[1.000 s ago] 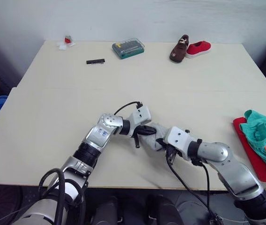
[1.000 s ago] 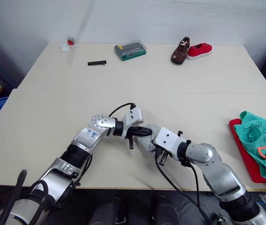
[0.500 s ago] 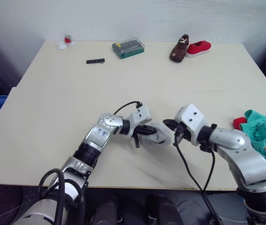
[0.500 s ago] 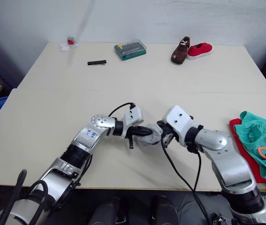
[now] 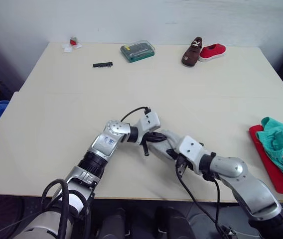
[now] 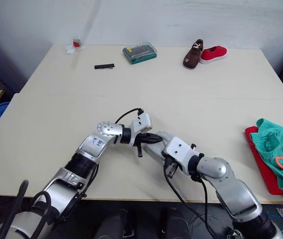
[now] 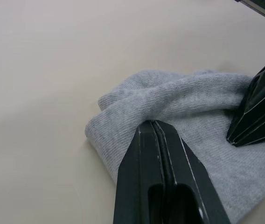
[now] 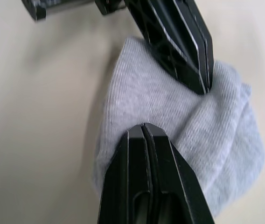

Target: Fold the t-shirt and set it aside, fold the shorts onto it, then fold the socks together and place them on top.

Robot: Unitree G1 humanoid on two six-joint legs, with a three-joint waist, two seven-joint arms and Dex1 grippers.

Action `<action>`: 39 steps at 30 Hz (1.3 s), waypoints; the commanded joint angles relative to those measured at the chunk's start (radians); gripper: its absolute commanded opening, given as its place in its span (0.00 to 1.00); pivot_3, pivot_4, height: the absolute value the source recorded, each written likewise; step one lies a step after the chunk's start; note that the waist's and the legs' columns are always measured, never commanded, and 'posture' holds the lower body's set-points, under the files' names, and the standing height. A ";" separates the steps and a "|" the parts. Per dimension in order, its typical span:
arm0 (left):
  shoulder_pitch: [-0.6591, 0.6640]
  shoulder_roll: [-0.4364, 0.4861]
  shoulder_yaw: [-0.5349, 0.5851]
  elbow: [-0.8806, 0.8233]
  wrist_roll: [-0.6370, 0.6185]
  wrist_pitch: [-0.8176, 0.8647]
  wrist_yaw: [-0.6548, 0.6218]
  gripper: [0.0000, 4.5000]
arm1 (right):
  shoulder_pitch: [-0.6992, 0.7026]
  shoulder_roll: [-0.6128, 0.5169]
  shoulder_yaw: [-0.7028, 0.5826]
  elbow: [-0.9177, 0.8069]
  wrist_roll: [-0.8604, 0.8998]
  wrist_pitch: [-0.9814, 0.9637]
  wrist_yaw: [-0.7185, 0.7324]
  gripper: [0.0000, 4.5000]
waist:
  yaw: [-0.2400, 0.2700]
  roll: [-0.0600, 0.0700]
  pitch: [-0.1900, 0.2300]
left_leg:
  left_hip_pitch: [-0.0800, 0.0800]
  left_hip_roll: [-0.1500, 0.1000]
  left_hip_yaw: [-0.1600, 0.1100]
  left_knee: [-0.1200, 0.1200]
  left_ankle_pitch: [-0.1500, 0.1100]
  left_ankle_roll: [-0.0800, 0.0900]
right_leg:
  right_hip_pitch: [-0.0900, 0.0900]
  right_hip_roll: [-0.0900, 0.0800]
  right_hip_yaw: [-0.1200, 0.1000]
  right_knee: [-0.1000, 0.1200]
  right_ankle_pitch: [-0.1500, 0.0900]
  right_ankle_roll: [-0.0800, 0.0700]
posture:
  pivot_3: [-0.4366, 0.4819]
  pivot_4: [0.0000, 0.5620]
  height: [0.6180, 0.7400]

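Right wrist view shows you the right gripper [image 8: 144,128], fingers pressed together, back down on the socks [image 8: 170,107] after lifting clear half a second ago. Your left gripper [image 7: 155,125], likewise closed, still presses the bundle from the opposite side. Beyond lies the cream table [image 5: 57,114]; one t-shirt [image 5: 265,159] under one shorts [image 5: 281,144] beside the right arm, two shoes [image 5: 201,50] far off.
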 commanded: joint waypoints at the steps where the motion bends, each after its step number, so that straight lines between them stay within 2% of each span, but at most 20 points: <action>1: 0.008 0.012 0.029 0.007 0.008 0.002 0.017 0.00 | 0.073 -0.024 -0.096 0.021 0.000 -0.014 -0.012 0.00 | 0.004 0.000 0.000 | 0.000 0.000 0.000 0.000 0.000 0.000 | 0.000 0.000 0.000 0.000 0.000 0.000 | 0.48 0.27 1.00; 4: 0.019 0.011 0.032 -0.012 0.000 0.004 0.006 0.00 | 0.092 0.029 -0.196 -0.050 0.101 -0.037 0.001 0.00 | 0.003 0.000 0.000 | -0.001 0.000 0.000 0.001 0.000 0.000 | 0.000 0.000 0.000 0.000 0.000 0.000 | 0.48 0.27 1.00; 7: 0.031 0.011 0.029 -0.038 -0.003 0.001 0.000 0.00 | 0.091 0.092 -0.329 -0.156 0.264 0.078 -0.018 0.00 | 0.002 0.000 0.000 | -0.001 0.000 -0.001 0.001 0.000 0.000 | -0.001 0.000 0.000 0.000 0.000 0.001 | 0.48 0.27 1.00; 11: 0.038 0.002 0.031 -0.065 -0.005 0.007 0.005 0.00 | 0.117 0.115 -0.481 -0.238 0.466 0.253 -0.037 0.00 | 0.002 0.000 0.000 | -0.002 0.000 -0.001 0.001 0.000 0.000 | -0.001 0.000 0.000 0.000 0.000 0.000 | 0.48 0.27 1.00; 18: 0.045 -0.008 0.032 -0.113 -0.010 0.012 0.007 0.00 | 0.166 0.128 -0.658 -0.232 0.753 0.483 -0.117 0.00 | 0.002 0.000 0.000 | -0.004 0.000 -0.002 0.001 -0.002 0.003 | -0.002 0.000 -0.001 -0.001 0.000 0.000 | 0.48 0.27 1.00; 21: 0.048 -0.010 0.029 -0.137 -0.011 0.018 0.006 0.00 | 0.171 0.160 -0.705 -0.199 0.879 0.548 -0.190 0.19 | 0.002 0.000 0.000 | -0.005 0.000 -0.002 0.001 -0.002 0.003 | -0.003 0.000 -0.001 -0.001 0.000 0.000 | 0.48 0.27 1.00; 24: 0.046 -0.006 0.021 -0.161 -0.004 0.014 0.002 0.00 | 0.199 0.227 -0.745 -0.128 1.047 0.585 -0.303 0.42 | 0.001 0.000 0.000 | -0.005 0.000 -0.002 0.001 -0.002 0.004 | -0.003 0.000 -0.001 -0.001 0.000 0.000 | 0.48 0.27 1.00; 27: 0.041 0.000 0.020 -0.164 -0.002 0.015 0.000 0.00 | 0.215 0.268 -0.718 -0.080 1.142 0.593 -0.395 0.62 | 0.001 0.001 0.000 | -0.005 0.000 -0.002 0.000 -0.002 0.003 | -0.003 0.000 -0.001 -0.001 0.000 0.000 | 0.48 0.27 1.00; 28: 0.040 0.002 0.018 -0.161 0.000 0.012 -0.001 0.00 | 0.209 0.276 -0.703 -0.063 1.162 0.590 -0.425 0.72 | -0.001 0.001 0.001 | -0.005 0.000 -0.002 0.000 -0.002 0.003 | -0.003 0.000 -0.001 -0.001 0.000 0.000 | 0.48 0.27 1.00; 32: 0.038 0.011 0.006 -0.138 0.016 -0.010 -0.002 0.00 | 0.152 0.332 -0.646 0.057 1.241 0.562 -0.536 1.00 | -0.011 0.002 0.001 | -0.005 0.000 -0.002 0.001 -0.002 0.003 | -0.003 0.000 0.000 0.000 0.000 0.000 | 0.48 0.27 1.00; 35: 0.040 0.017 -0.003 -0.119 0.032 -0.032 -0.003 0.00 | 0.103 0.349 -0.612 0.152 1.311 0.549 -0.577 1.00 | -0.017 0.002 0.001 | -0.005 0.000 -0.002 0.001 -0.001 0.003 | -0.003 0.000 -0.001 0.001 0.000 0.000 | 0.48 0.27 1.00; 39: 0.051 0.024 -0.017 -0.094 0.055 -0.069 -0.005 0.00 | 0.011 0.359 -0.542 0.275 1.282 0.535 -0.608 1.00 | -0.029 0.002 0.001 | -0.005 0.000 -0.002 0.001 -0.001 0.002 | -0.003 0.000 0.000 0.001 0.000 0.001 | 0.48 0.27 1.00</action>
